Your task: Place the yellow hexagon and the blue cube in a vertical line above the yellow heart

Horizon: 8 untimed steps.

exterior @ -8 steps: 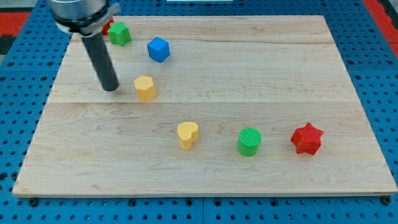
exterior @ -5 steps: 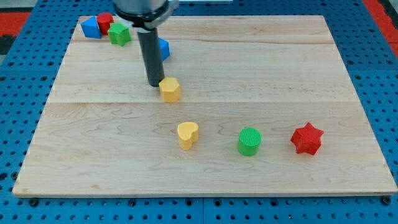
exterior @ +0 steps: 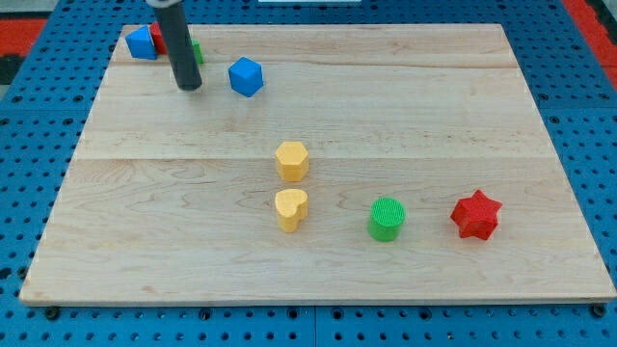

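Observation:
The yellow hexagon [exterior: 292,160] stands just above the yellow heart [exterior: 291,208] near the board's middle, almost touching it. The blue cube [exterior: 246,76] sits at the upper left. My tip [exterior: 190,87] rests on the board a short way to the left of the blue cube, not touching it, far up and left of the two yellow blocks.
A blue block [exterior: 142,42], a red block [exterior: 160,37] and a green block [exterior: 196,51] cluster at the top left corner, partly behind the rod. A green cylinder [exterior: 387,219] and a red star [exterior: 475,215] sit at the lower right.
The yellow hexagon has slid right and down, from left of the middle to just above the heart. My tip has then moved back up and left, beside the blue cube.

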Tool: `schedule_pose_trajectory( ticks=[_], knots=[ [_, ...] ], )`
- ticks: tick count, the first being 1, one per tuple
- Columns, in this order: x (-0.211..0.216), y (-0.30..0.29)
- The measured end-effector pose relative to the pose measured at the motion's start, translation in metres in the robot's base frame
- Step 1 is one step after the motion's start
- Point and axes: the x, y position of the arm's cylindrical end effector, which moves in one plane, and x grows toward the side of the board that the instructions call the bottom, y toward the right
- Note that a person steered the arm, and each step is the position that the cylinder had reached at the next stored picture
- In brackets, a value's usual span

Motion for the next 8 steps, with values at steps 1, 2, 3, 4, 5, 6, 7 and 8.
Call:
schedule_pose_trajectory(
  ticks=[1,2,3,4,5,6,7,8],
  knots=[
    [-0.019,0.023],
    [0.003,0.039],
    [0.033,0.053],
    [0.011,0.06],
    [-0.02,0.058],
    [-0.013,0.081],
    [0.035,0.094],
    [0.053,0.1]
  ],
)
